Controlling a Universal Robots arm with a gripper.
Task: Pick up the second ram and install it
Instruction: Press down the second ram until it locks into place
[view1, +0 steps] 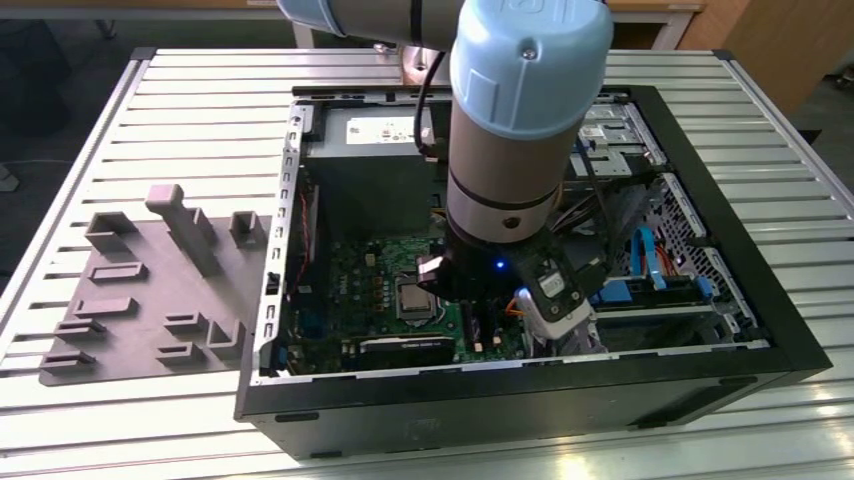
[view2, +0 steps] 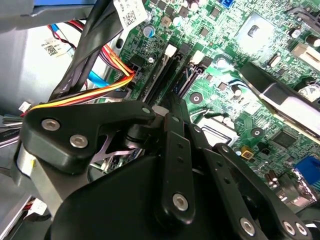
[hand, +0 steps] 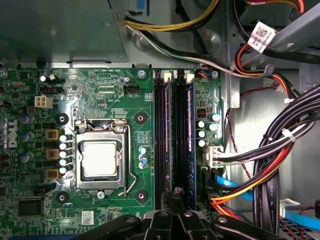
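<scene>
Slatted table.
- Grey fixture tray: outside the computer case, on the exterior view's left.
- Grey power-supply box: inside the case, at its far end.
- Green motherboard: on the case floor.
- Processor socket: on the motherboard, near the black memory slots.
- Arm: reaches down into the case.
- Gripper: tips pressed together just above one end of the slots. Nothing is visible between them in either wrist view.
- Second ram: dark blue strip, edge-on, standing in the slot nearest the case's cable side. Full seating cannot be told.
- Cable bundle: beyond the slots, inside the case.
</scene>
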